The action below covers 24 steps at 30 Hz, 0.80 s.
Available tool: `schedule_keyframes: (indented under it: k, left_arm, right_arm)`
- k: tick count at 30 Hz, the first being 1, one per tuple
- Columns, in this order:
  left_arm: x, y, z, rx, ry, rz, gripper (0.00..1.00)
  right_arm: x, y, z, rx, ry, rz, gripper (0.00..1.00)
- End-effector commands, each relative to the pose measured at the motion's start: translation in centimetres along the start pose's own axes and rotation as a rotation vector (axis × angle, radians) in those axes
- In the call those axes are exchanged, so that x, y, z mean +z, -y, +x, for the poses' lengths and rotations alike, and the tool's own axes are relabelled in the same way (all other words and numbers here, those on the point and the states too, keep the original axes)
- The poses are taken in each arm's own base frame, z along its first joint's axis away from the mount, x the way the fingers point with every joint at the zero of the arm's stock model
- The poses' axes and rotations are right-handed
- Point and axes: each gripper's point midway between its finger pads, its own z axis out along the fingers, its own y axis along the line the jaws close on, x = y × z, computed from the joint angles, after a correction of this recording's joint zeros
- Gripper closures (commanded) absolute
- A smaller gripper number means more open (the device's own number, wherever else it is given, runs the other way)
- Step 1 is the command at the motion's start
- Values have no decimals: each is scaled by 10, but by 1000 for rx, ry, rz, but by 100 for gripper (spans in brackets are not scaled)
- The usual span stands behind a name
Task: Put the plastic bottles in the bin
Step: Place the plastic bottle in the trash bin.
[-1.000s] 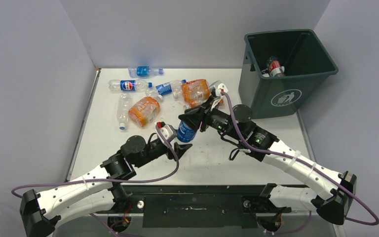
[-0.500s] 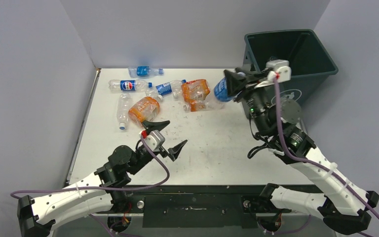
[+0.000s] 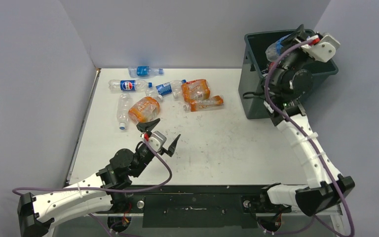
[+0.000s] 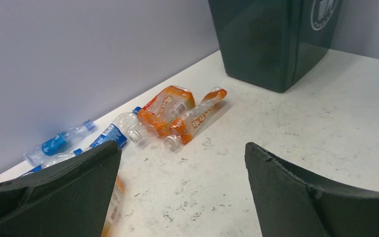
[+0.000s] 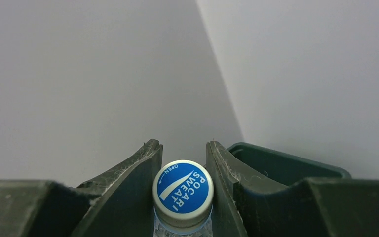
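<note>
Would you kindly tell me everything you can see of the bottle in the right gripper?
The bottle is clear plastic with a round blue, white-rimmed cap printed POCARI SWEAT and OPEN beside an arrow. The wrist view shows only the cap and some clear neck; from above its body looks bluish. The right gripper is shut on it, a finger at each side of the cap. It hangs over the open top of the bin, touching nothing else that I can see.

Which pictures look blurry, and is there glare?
Top external: sharp, evenly lit, soft shadows. Left wrist: dull sheen on the bin; the orange bottle at the bottom edge is blurred. Right wrist: the blue-capped bottle in the right hand is crisp.
</note>
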Motion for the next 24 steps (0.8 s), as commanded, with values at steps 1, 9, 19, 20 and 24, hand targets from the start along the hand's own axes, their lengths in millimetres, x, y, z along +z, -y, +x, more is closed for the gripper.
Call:
schedule_keyframes:
  k: [1,9,19,20,24]
  left_arm:
    - [-1,-37,-13,-12,16,-210,4]
    - [-23,-100,-3,13,-70,-617,4]
    - [-16,-109,10,35,-118,-652,4]
    - [-15,-108,10,34,-119,-646,4]
    - [-9,-99,11,52,-118,-574,4]
  right_arm:
    - [43,41,-4,59,100,216,95]
    - [89,79,75,10,8,319,81]
    - [63,-59,22,206,-19,-112,10]
    - [50,-80,21,221,-41,-191,10]
    - [-14,-135,57,290,-205,-515,10]
